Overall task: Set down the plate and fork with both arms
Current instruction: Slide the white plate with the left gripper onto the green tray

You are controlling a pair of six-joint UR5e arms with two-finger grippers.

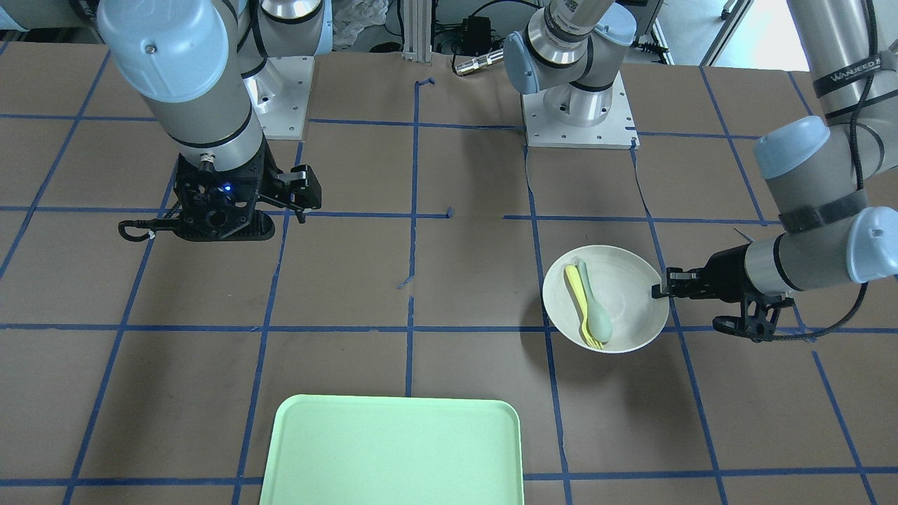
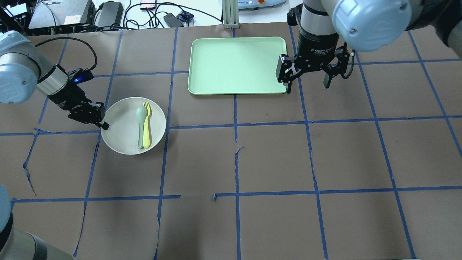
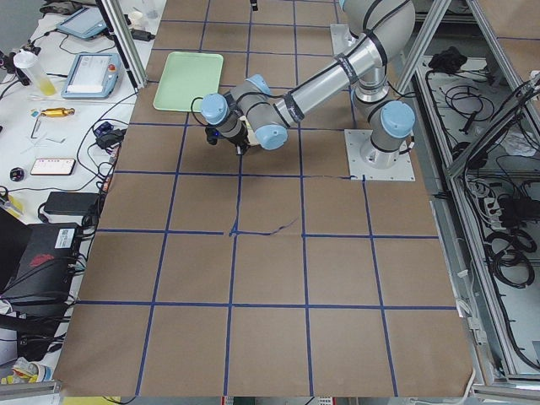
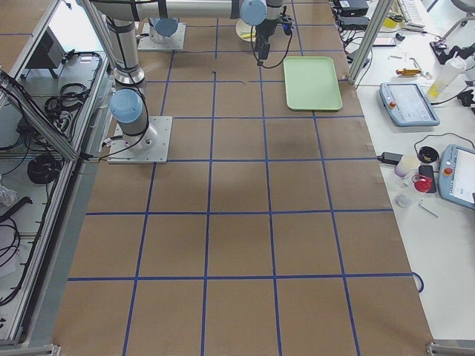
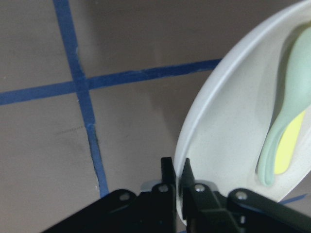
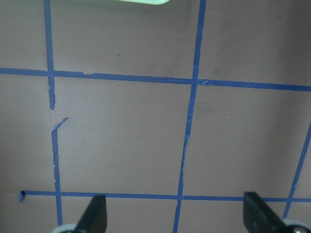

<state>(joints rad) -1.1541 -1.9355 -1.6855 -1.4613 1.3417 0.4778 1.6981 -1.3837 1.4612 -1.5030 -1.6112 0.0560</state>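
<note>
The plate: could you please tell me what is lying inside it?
Inside the plate lie the yellow fork and a pale green spoon, side by side. The plate's floor beneath them is hidden; the left claw grips its rim.

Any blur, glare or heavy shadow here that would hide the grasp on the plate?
Left wrist view: the plate and left gripper are close and soft, yet the rim pinched between the fingers reads. Front-facing view: sharp, no glare, a dark shadow beside the plate. Overhead view: even light. Side views: too small to judge the grasp.
</note>
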